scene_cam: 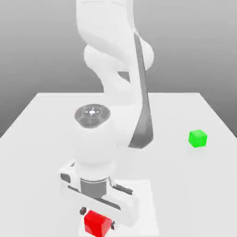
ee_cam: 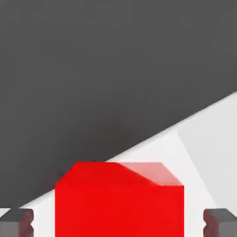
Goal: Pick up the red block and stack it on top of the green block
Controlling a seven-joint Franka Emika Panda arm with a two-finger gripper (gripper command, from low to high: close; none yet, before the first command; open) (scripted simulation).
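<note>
Bright even light, soft shadows, mild blur, no glare

- A bare simulated test scene, not a lived-in room: a flat white table across the middle and lower frame.
- Behind it, in the upper frame, a plain grey graded backdrop without walls or furniture.
- Smooth, textureless surfaces, as on the white robot arm at centre.

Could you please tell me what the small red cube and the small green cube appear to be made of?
The small red cube looks like smooth, slightly glossy plastic: a pale sheen crosses one top corner. The small green cube looks like plain matte plastic, evenly coloured and markless. Both are rendered, so the material stays a guess.
</note>
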